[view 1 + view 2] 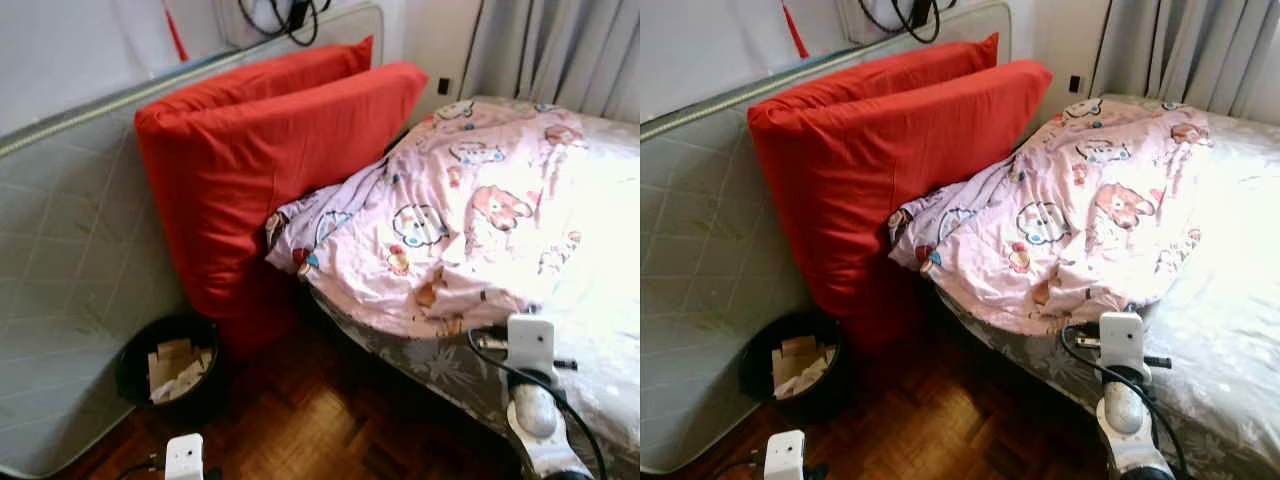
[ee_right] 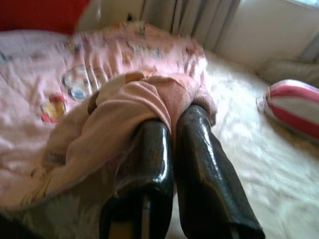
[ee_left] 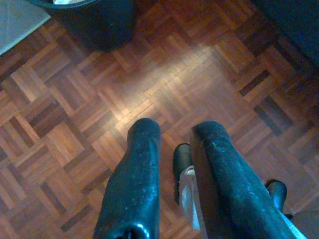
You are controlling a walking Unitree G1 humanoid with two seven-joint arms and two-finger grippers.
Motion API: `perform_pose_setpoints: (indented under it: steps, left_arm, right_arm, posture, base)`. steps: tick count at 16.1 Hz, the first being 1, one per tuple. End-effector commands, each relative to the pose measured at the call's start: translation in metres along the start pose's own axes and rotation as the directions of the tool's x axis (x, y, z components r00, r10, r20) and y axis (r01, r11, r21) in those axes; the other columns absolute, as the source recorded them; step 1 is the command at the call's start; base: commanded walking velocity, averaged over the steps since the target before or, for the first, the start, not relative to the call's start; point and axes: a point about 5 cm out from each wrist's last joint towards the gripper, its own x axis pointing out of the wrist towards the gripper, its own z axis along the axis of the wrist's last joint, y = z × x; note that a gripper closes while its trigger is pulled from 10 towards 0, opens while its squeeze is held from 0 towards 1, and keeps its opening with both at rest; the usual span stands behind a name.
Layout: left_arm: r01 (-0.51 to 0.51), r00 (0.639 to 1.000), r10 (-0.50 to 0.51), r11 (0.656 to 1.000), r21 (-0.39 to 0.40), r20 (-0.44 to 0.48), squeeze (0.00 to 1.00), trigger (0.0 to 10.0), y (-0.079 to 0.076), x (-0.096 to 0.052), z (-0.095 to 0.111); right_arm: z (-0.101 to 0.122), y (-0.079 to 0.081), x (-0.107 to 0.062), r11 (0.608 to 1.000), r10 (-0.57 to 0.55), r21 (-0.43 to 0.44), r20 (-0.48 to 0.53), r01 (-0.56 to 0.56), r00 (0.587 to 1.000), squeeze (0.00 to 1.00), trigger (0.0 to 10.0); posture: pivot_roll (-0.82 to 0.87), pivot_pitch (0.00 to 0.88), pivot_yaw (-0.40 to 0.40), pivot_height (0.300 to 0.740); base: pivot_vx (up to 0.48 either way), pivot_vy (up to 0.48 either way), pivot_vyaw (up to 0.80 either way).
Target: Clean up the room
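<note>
Pink quilt [image 1: 450,210] heaped on bed [image 1: 600,330], red cushions [image 1: 260,170] beside, parquet floor [image 1: 320,430] below

No words, labels, brand names or numbers can be read anywhere. The pink blanket [image 1: 460,215] on the bed carries cartoon animal prints, but no lettering on it is legible. The paper scraps [image 1: 178,368] in the black bin [image 1: 135,372] at seven o'clock show no readable writing.

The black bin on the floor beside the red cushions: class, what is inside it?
The black bin holds crumpled paper and card scraps, piled near its rim. Anything beneath that top layer is covered.
</note>
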Motion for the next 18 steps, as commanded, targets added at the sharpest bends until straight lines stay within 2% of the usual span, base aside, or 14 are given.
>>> perform_pose_setpoints:
  steps: [1, 3, 5, 6, 8, 10, 11, 12, 13, 14, 15, 16, 17, 18]
  left_arm:
    - [0.0, 1.0, 0.0, 1.0, 0.022, -0.017, 0.0, 10.0, 0.003, 0.0, -0.002]
    - [0.001, 1.0, 0.0, 1.0, 0.026, -0.013, 0.0, 10.0, 0.002, 0.0, -0.001]
    - [0.001, 1.0, 0.0, 1.0, 0.028, -0.011, 0.0, 10.0, 0.002, 0.0, -0.001]
    - [0.002, 1.0, -0.002, 1.0, 0.031, -0.012, 0.0, 10.0, 0.002, 0.0, -0.001]
    - [0.003, 1.0, -0.003, 0.999, 0.032, -0.013, 0.0, 10.0, 0.001, 0.0, -0.001]
    - [0.004, 1.0, -0.003, 1.0, 0.029, -0.014, 0.0, 10.0, 0.0, 0.0, -0.001]
    - [0.002, 1.0, -0.002, 1.0, 0.026, -0.015, 0.0, 10.0, 0.0, 0.0, -0.002]
    - [0.002, 1.0, -0.001, 1.0, 0.026, -0.015, 0.0, 10.0, 0.001, 0.0, -0.002]
    - [0.001, 1.0, 0.0, 0.999, 0.033, -0.015, 0.0, 10.0, 0.002, 0.0, -0.002]
    - [-0.001, 1.0, 0.002, 0.999, 0.033, -0.013, 0.0, 10.0, 0.003, 0.0, -0.001]
    - [-0.001, 1.0, 0.002, 0.999, 0.033, -0.011, 0.0, 10.0, 0.003, 0.0, -0.001]
    - [-0.001, 1.0, 0.001, 0.999, 0.033, -0.011, 0.0, 10.0, 0.003, 0.0, -0.001]
    - [-0.001, 1.0, 0.002, 1.0, 0.031, -0.009, 0.0, 10.0, 0.003, 0.0, 0.0]
    - [-0.002, 1.0, 0.002, 1.0, 0.029, -0.007, 0.0, 10.0, 0.003, 0.0, 0.0]
  right_arm:
    - [-0.006, 0.002, -0.004, 1.0, -0.007, 0.016, -0.029, 0.007, 1.0, 0.0, 10.0]
    - [0.004, 0.006, -0.006, 0.998, 0.04, -0.055, 0.071, -0.036, 0.997, 0.0, 10.0]
    - [0.024, -0.001, -0.002, 0.993, -0.024, -0.105, 0.203, 0.046, 0.979, 0.0, 10.0]
    - [0.046, -0.01, 0.004, 0.976, -0.076, -0.168, 0.332, 0.138, 0.94, 0.0, 10.0]
    - [0.053, -0.011, 0.004, 0.973, -0.067, -0.183, 0.367, 0.142, 0.928, 0.0, 10.0]
    - [0.037, -0.007, 0.003, 0.981, -0.06, -0.163, 0.274, 0.108, 0.96, 0.0, 10.0]
    - [0.016, -0.005, -0.001, 0.987, -0.073, -0.131, 0.129, 0.09, 0.989, 0.0, 10.0]
    - [0.008, -0.004, -0.004, 0.989, -0.08, -0.118, 0.08, 0.089, 0.994, 0.0, 10.0]
    - [-0.012, 0.0, -0.01, 0.996, -0.053, -0.072, -0.074, 0.047, 0.996, 0.0, 10.0]
    - [-0.029, 0.003, -0.016, 0.996, -0.018, -0.085, -0.189, 0.002, 0.982, 0.0, 10.0]
    - [-0.056, 0.013, -0.033, 0.991, 0.073, -0.073, -0.366, -0.107, 0.928, 0.0, 10.0]
    - [-0.062, 0.014, -0.037, 0.99, 0.085, -0.069, -0.406, -0.123, 0.91, 0.0, 10.0]
    - [-0.077, 0.017, -0.051, 0.984, 0.121, -0.058, -0.489, -0.17, 0.864, 0.0, 10.0]
    - [-0.084, 0.019, -0.058, 0.976, 0.137, -0.069, -0.536, -0.205, 0.833, 0.0, 10.0]
  posture:
    - [-0.05, 0.0, 0.068, 0.74]
    - [-0.05, 0.0, 0.069, 0.74]
    - [-0.05, 0.0, 0.07, 0.74]
    - [-0.06, 0.0, 0.07, 0.74]
    - [-0.06, 0.0, 0.067, 0.74]
    - [-0.05, 0.0, 0.061, 0.74]
    - [-0.05, 0.0, 0.058, 0.74]
    - [-0.05, 0.0, 0.058, 0.74]
    - [-0.05, 0.0, 0.058, 0.74]
    - [-0.06, 0.0, 0.061, 0.74]
    - [-0.06, 0.0, 0.064, 0.74]
    - [-0.06, 0.0, 0.064, 0.74]
    - [-0.05, 0.0, 0.062, 0.74]
    - [-0.05, 0.0, 0.062, 0.74]
  base:
    - [0.0, 0.0, 0.0]
    - [0.0, 0.0, 0.0]
    - [0.0, 0.0, 0.0]
    - [0.0, 0.0, 0.0]
    - [0.0, 0.0, 0.0]
    - [0.0, 0.0, 0.0]
    - [0.0, 0.0, 0.0]
    - [0.0, 0.0, 0.0]
    - [0.0, 0.0, 0.0]
    - [0.0, 0.0, 0.0]
    - [0.0, 0.0, 0.0]
    - [0.0, 0.0, 0.0]
    - [0.0, 0.0, 0.0]
    - [0.0, 0.0, 0.0]
